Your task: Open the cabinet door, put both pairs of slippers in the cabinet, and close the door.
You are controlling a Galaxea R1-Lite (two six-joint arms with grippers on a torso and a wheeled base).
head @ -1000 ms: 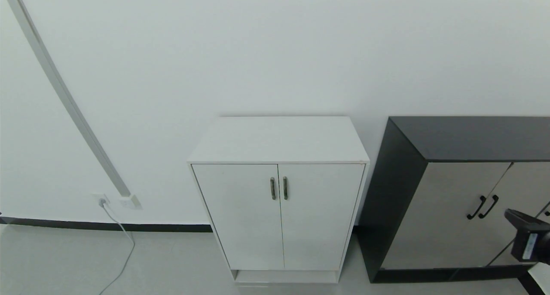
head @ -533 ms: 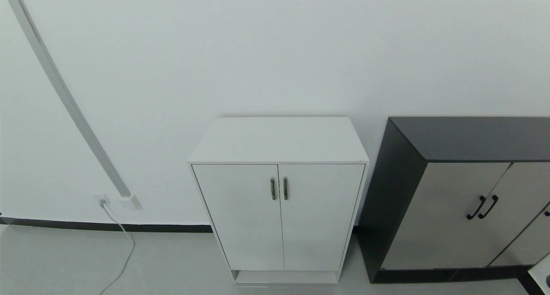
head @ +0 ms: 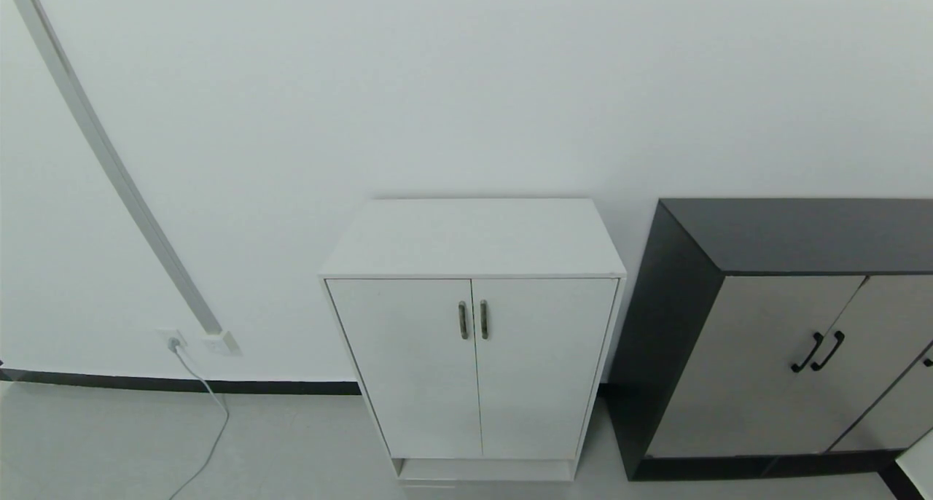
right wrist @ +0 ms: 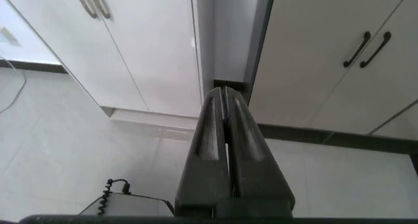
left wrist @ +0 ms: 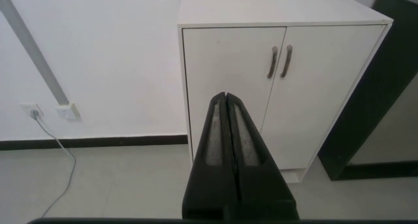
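Wall: plain white wall (head: pixel 466 84) behind everything, with a black skirting strip (head: pixel 182 385) where it meets the pale grey floor (head: pixel 109 442)
White cabinet: the cabinet (head: pixel 474 383) stands on the floor against the wall, at 6 o'clock from the middle of the head view, with a low open gap under its doors
Cabinet doors: left door (head: pixel 408 361) and right door (head: pixel 543 361) are both shut and meet at a centre seam
Door handles: two upright metal bar handles (head: pixel 463 319), one on each door, just beside each other either side of the seam, high on the doors
Dark cabinet: a black-sided cabinet (head: pixel 678 325) with grey doors (head: pixel 773 369) and black handles (head: pixel 809 352) stands at 4 o'clock, just beside the white one with a narrow gap between them
Cable duct: a grey duct (head: pixel 109 157) slants down the wall from 10 o'clock to 8 o'clock
Socket: a wall socket (head: pixel 173 337) sits at the duct's foot at 8 o'clock, and a grey cord (head: pixel 211 420) trails from it over the floor
Left gripper: left gripper (left wrist: pixel 225 96) has its fingers pressed together with nothing between them and points at the white cabinet's front, well apart from it
Right gripper: right gripper (right wrist: pixel 225 88) is likewise closed tight and empty, aimed low at the gap between the two cabinets
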